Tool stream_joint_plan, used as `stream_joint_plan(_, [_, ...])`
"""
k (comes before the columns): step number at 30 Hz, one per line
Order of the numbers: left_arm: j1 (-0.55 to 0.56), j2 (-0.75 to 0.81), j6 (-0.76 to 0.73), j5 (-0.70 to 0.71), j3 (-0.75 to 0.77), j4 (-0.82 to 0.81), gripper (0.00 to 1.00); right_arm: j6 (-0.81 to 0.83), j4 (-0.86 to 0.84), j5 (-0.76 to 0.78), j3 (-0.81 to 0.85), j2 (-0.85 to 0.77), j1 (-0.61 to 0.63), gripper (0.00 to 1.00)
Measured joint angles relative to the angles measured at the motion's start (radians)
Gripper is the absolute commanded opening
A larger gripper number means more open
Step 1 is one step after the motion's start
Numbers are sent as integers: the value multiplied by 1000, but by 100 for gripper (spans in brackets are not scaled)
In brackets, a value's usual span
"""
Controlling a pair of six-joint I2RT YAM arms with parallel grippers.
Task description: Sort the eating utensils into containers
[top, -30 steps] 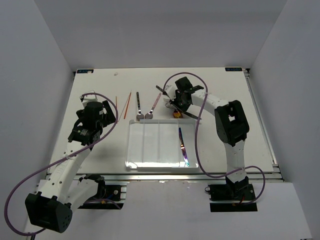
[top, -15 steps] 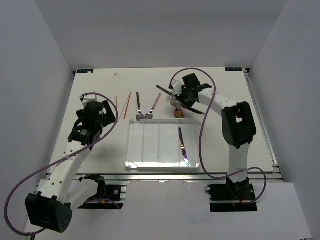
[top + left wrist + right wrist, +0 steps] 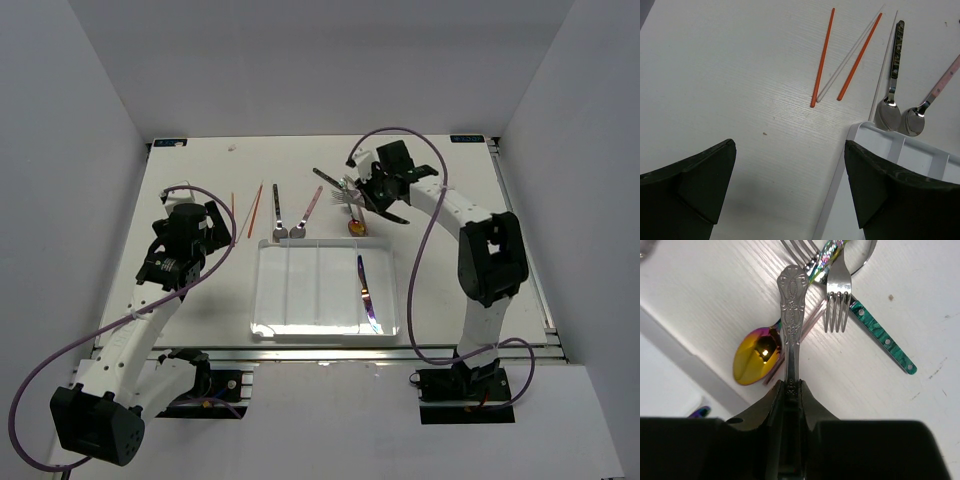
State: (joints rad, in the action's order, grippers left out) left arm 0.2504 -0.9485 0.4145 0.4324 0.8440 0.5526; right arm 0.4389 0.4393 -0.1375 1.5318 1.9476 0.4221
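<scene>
The table (image 3: 200, 190) is white, and the wrist views show a fine wood grain in its top. Plain pale grey walls close it in on three sides: a far wall (image 3: 320, 60), a left wall (image 3: 60, 150) and a right wall (image 3: 590, 150). A slotted metal rail (image 3: 320, 349) runs along the table's near edge, and a side rail (image 3: 523, 250) runs along its right edge. A small blue-marked tag (image 3: 168, 142) sits at the far left corner and a second tag (image 3: 467, 138) at the far right corner. The light is soft and even, casting only faint shadows. A tiny dark speck (image 3: 764, 133) marks the table top.
</scene>
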Motion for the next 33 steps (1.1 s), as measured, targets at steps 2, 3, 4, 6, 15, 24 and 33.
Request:
stream_joint_plan(2, [0,0,0,1,0,0,98,-44,-2,-30,-14,-52,-8,0])
stream_joint_plan(3, [0,0,0,1,0,0,98,-70,-21,-45,-28,-84,-10,0])
stream_joint_plan(4, [0,0,0,1,0,0,98,-103,-43,-62,-55,-127,-11,0])
stream_joint_plan(6, [0,0,0,1,0,0,98,-163,-86,-86,-114,-213,-15,0])
stream_joint_plan(15, [0,13,0,1,0,0,98,-449,-225,-83,-409,-472,5,0])
stream_joint_plan(24, [0,20,0,0,0,0,98,-694,-309,108,-789,-761,212,0])
stream_joint_plan(33, [0,34,0,0,0,0,98,-766,-364,228,-906,-773,234,35])
